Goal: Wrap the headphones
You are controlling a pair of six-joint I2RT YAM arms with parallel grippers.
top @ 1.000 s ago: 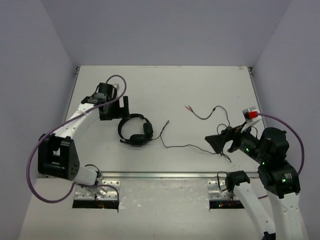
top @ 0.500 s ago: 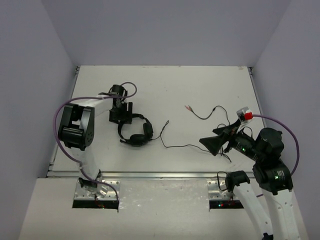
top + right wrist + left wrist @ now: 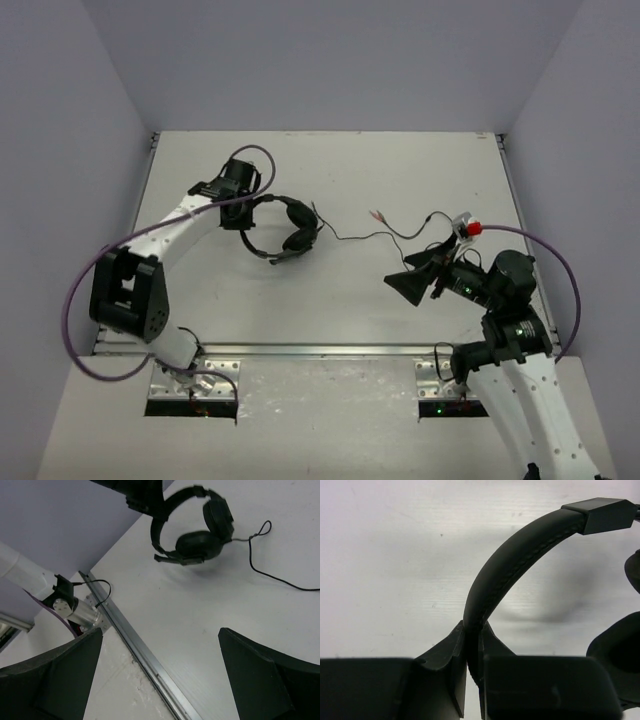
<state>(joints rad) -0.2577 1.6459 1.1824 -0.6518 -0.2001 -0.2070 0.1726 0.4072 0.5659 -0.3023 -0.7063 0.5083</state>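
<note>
The black headphones (image 3: 297, 228) are left of the table's middle, and a shadow under them shows they are raised a little. My left gripper (image 3: 248, 211) is shut on the padded headband (image 3: 520, 560), which is pinched between its fingertips (image 3: 455, 645). One earcup (image 3: 620, 650) shows at the right of the left wrist view. The thin dark cable (image 3: 350, 238) trails right over the table to reddish plugs (image 3: 375, 214). My right gripper (image 3: 405, 285) is open and holds nothing, right of the headphones (image 3: 195, 530) and nearer the front; the cable (image 3: 260, 550) lies beyond it.
A metal rail (image 3: 320, 350) runs along the table's near edge, and the right wrist view catches it too as the rail (image 3: 135, 645). The left arm's thick purple cable (image 3: 75, 300) loops out at the left. Walls close the table on three sides.
My left gripper has shut on the headband and carried the headphones back and to the right, dragging the cable along. The right gripper, still open, has shifted left.
</note>
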